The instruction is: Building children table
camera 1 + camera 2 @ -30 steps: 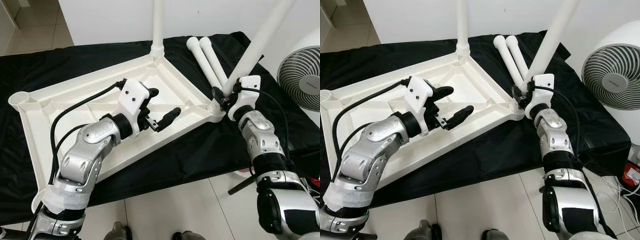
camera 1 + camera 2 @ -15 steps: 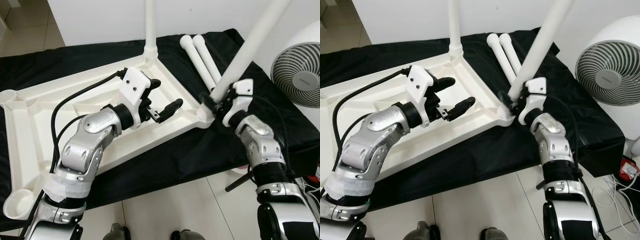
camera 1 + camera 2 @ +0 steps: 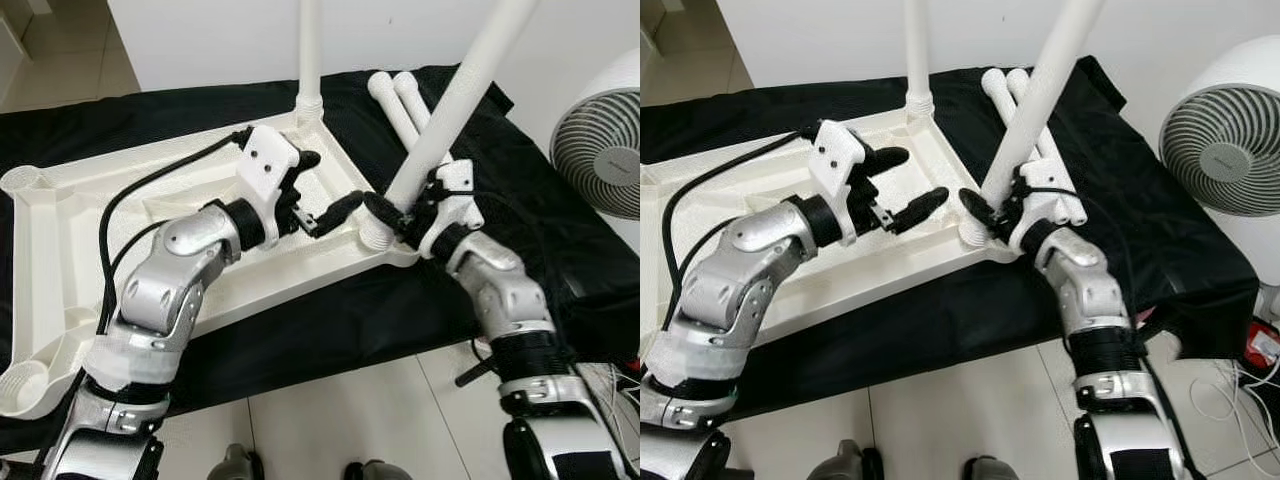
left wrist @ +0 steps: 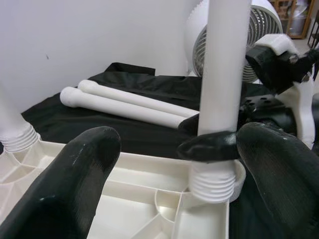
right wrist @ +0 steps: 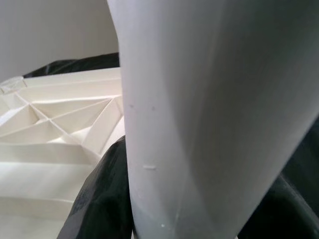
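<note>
Tabletop of white moulded plastic, lying upside down with its ribbed underside facing up, rests on a black cloth spread over a low surface. One white plastic leg stands upright in the far corner socket. A second white plastic leg leans at a slant, its threaded lower end sitting at the near right corner socket. Two more white legs lie side by side on the cloth beyond that corner, not yet fitted.

The right gripper is closed around the base of the slanted leg, just above the threads — the right wrist view shows the white tube pressed close between its black fingers. The left gripper hovers over the tabletop's underside with its two black fingers spread wide and nothing between them; its tips point toward the same corner socket.

The risk lies in the leg's tilt. If it is turned while leaning like this, the threads may well cross and jam, or the end could skip out of the socket. A sideways push might also slide the light tabletop across the cloth, since the left gripper is not bracing it.

The sockets act as the holders here: the far one is filled, the near right one seems only partly engaged, and the corner socket at the far left is open.

A white electric fan stands to the right.
</note>
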{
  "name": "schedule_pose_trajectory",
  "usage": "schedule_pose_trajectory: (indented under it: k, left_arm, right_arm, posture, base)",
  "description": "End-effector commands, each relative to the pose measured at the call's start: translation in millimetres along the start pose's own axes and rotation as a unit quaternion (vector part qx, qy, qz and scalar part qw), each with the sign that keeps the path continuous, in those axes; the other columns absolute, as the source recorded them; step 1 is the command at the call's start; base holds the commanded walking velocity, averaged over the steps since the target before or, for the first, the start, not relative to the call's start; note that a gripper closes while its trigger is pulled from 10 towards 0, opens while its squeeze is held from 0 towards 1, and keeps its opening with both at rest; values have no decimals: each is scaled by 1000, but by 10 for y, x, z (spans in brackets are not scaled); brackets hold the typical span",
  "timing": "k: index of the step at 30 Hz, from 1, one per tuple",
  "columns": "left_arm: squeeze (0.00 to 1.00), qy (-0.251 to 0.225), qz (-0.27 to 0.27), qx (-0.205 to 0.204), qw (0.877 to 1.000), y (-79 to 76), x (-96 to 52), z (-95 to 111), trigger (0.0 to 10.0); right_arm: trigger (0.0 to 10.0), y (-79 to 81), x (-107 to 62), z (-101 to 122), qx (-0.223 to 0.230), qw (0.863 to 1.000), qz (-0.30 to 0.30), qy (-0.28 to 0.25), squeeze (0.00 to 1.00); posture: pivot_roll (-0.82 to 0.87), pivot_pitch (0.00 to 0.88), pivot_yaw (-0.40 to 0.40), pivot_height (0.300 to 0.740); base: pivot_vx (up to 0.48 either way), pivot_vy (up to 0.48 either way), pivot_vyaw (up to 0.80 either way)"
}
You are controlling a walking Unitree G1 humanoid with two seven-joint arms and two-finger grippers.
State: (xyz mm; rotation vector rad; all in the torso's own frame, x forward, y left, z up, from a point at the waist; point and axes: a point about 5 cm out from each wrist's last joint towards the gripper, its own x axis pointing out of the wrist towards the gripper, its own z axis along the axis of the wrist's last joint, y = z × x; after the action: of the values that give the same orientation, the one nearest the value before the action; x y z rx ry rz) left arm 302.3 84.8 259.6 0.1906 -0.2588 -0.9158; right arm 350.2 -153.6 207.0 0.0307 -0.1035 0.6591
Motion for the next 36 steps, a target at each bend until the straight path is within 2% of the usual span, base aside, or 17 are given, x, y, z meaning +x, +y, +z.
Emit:
schedule_pose_trajectory:
  k: [1, 2, 5, 6, 7, 8, 9, 12, 13, 14, 15, 19, 24, 26, 32, 34, 36]
  left_arm:
    - [0, -16, -24, -3, 1000, 26, 53, 87, 10000]
    - [0, -16, -24, -3, 1000, 26, 53, 87, 10000]
    - [0, -27, -35, -27, 999, 47, 127, 169, 10000]
    - [0, -27, -35, -27, 999, 47, 127, 169, 10000]
    - [910, -21, -34, -37, 999, 54, 166, 171, 10000]
    - [910, -16, -32, -44, 998, 60, 196, 170, 10000]
    - [1000, -22, -40, -61, 997, 41, 239, 198, 10000]
    - [1000, -28, -47, -72, 996, 26, 266, 221, 10000]
    - [1000, -30, -35, -81, 996, 38, 320, 247, 10000]
    - [114, -30, -26, -99, 994, 54, 367, 262, 10000]
    - [0, -21, -9, -111, 994, 89, 408, 252, 10000]
    - [0, 1, 15, -126, 992, 143, 467, 196, 10000]
    - [0, -6, 19, -130, 991, 149, 511, 181, 10000]
    - [0, -13, 26, -147, 989, 144, 536, 206, 10000]
    - [0, -37, 0, -166, 985, 75, 554, 304, 10000]
    - [0, -63, -54, -179, 980, -1, 523, 409, 10000]
    - [0, -63, -54, -179, 980, -1, 523, 409, 10000]
  right_arm:
    - [10000, -95, -39, 286, -26, 1000, 17, -3, 0]
    - [10000, -95, -39, 286, -26, 1000, 17, -3, 0]
    - [10000, -135, -89, 361, -75, 996, 38, 38, 0]
    - [10000, -135, -89, 361, -75, 996, 38, 38, 0]
    - [10000, -120, -95, 339, -86, 994, 46, 53, 0]
    - [10000, -111, -98, 325, -92, 992, 51, 63, 0]
    - [10000, -92, -90, 318, -92, 992, 55, 67, 0]
    - [10000, -79, -84, 316, -90, 992, 57, 70, 0]
    - [10000, -71, -68, 302, -90, 992, 55, 72, 0]
    - [10000, -57, -51, 291, -92, 992, 53, 69, 0]
    - [10000, -41, -35, 287, -93, 992, 51, 65, 0]
    - [10000, 3, -9, 261, -83, 993, 51, 63, 0]
    - [10000, 65, 15, 172, -75, 994, 51, 67, 0]
    - [10000, 86, 15, 137, -71, 994, 51, 71, 0]
    - [10000, 115, 19, 92, -70, 993, 55, 77, 0]
    - [10000, 107, 42, 99, -70, 993, 54, 74, 0]
    - [10000, 107, 42, 99, -70, 993, 54, 74, 0]
  posture:
    - [-84, 132, 20, 740]
    - [-84, 132, 20, 740]
    - [-86, 129, 16, 740]
    - [-86, 129, 16, 740]
    - [-86, 129, 16, 740]
    - [-84, 125, 9, 740]
    - [-84, 125, 9, 740]
    - [-84, 125, 9, 740]
    - [-81, 116, 2, 740]
    - [-82, 112, 4, 740]
    - [-82, 112, 4, 740]
    - [-84, 106, 14, 740]
    - [-84, 106, 17, 740]
    - [-86, 98, 23, 740]
    - [-84, 87, 26, 740]
    - [-80, 76, 24, 740]
    - [-80, 76, 24, 740]
  base:
    - [0, 0, 0]
    - [0, 0, 0]
    - [0, 0, 0]
    - [0, 0, 0]
    - [0, 0, 0]
    - [0, 0, 0]
    - [0, 0, 0]
    - [0, 0, 0]
    - [0, 0, 0]
    - [0, 0, 0]
    - [0, 0, 0]
    - [0, 0, 0]
    - [0, 0, 0]
    - [0, 0, 0]
    - [0, 0, 0]
    - [0, 0, 0]
    - [0, 0, 0]
